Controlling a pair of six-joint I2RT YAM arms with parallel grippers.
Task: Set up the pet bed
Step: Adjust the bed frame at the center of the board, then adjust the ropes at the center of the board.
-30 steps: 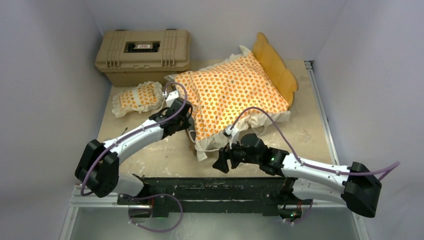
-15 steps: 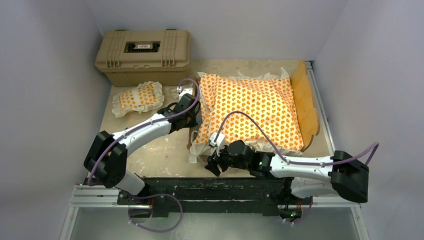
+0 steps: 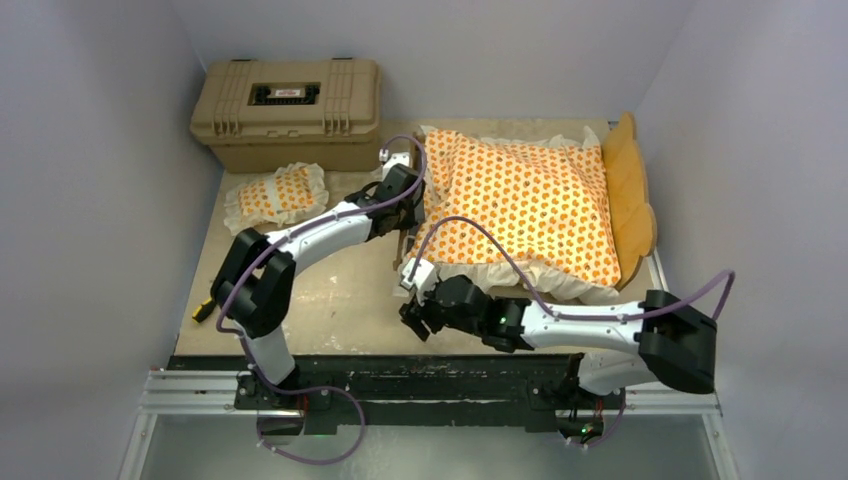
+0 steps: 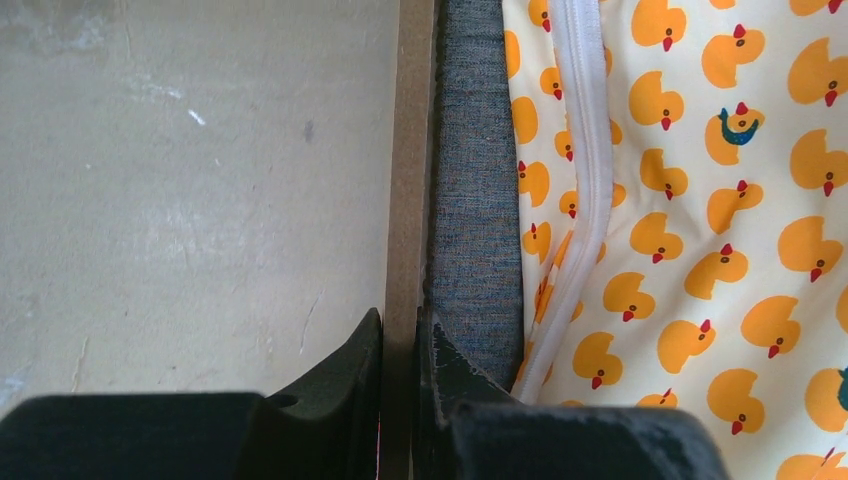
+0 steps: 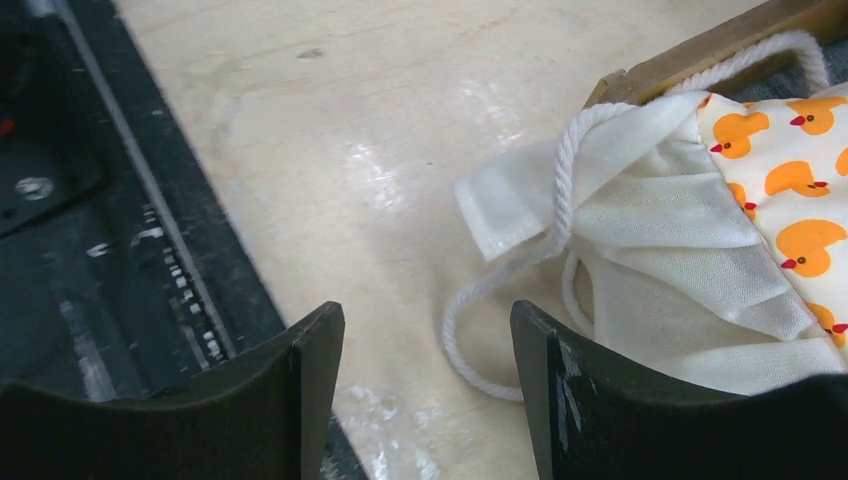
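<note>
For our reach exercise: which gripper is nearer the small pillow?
Left: left gripper clamps the bed rail right of the pillow; right gripper hangs open farther off, at the mattress corner.

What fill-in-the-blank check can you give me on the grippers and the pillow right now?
The left gripper is ____ on the rail of the bed frame.
The right gripper is ____, holding nothing.
The small pillow lies on the ____, beside the tan case.
Missing words: shut; open; table.
</note>
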